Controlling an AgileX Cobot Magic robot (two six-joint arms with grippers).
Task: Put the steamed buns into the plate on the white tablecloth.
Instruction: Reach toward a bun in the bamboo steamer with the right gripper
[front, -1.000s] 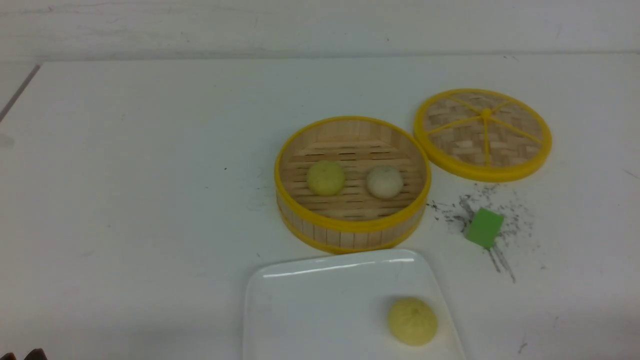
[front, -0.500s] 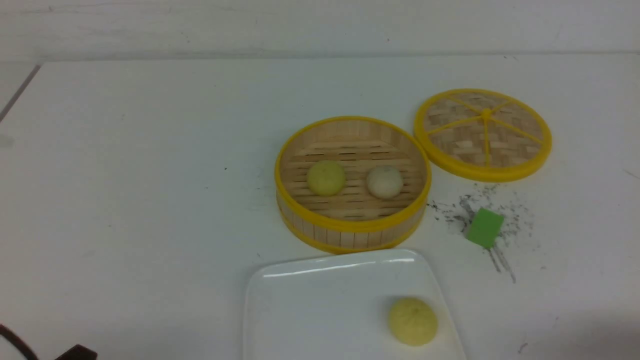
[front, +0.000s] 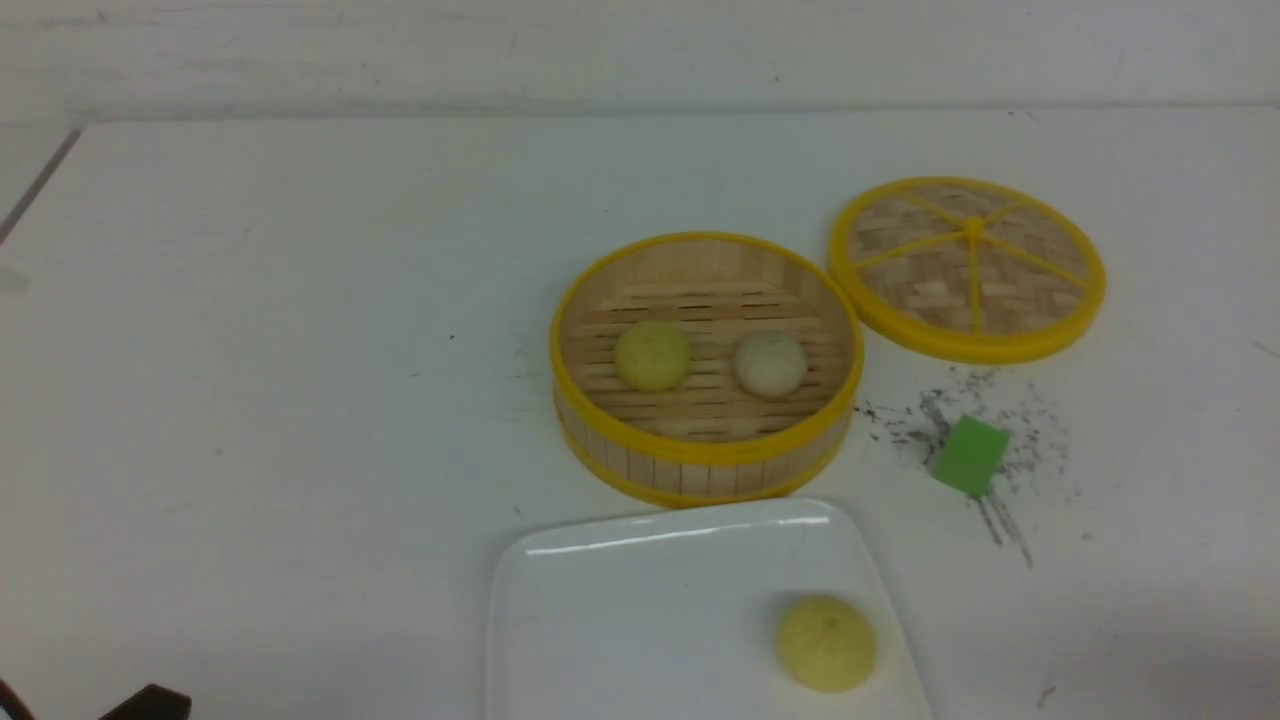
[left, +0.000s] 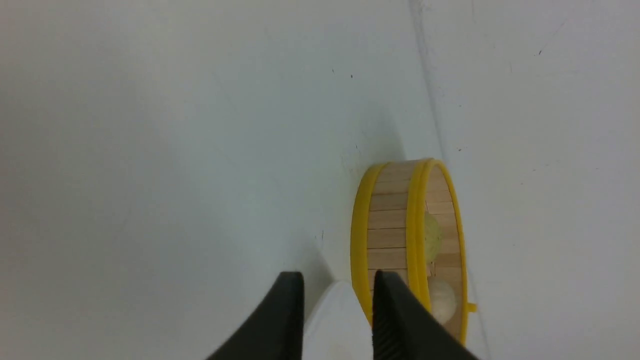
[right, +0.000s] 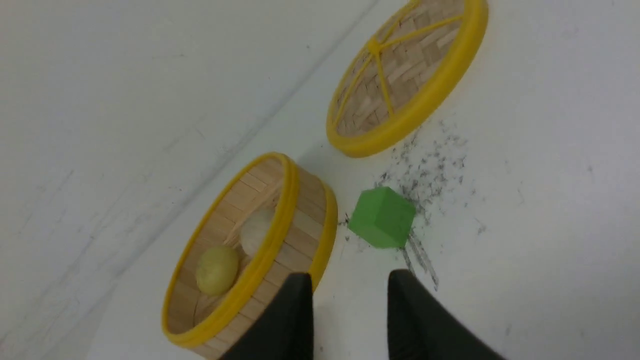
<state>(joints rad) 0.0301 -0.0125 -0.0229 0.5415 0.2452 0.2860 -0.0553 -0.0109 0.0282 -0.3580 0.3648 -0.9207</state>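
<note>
The near yellow bun (front: 826, 642), small, domed and pleated on top, sits upright on the plate (front: 640, 620), toward 4 o'clock from the plate's middle and close to its right rim. The plate is glossy white and square-ish, with rounded corners and a raised rim. It lies flat on the white tablecloth (front: 300, 400) at 6 o'clock from the bamboo steamer (front: 700, 455), its far edge just beside the steamer's wall. Inside the steamer rest two more, apart: the far yellow bun (front: 652, 356) and, at its 3 o'clock, the whitish-beige bun (front: 770, 364). The tablecloth is plain, with dark scuffs and specks.
</note>
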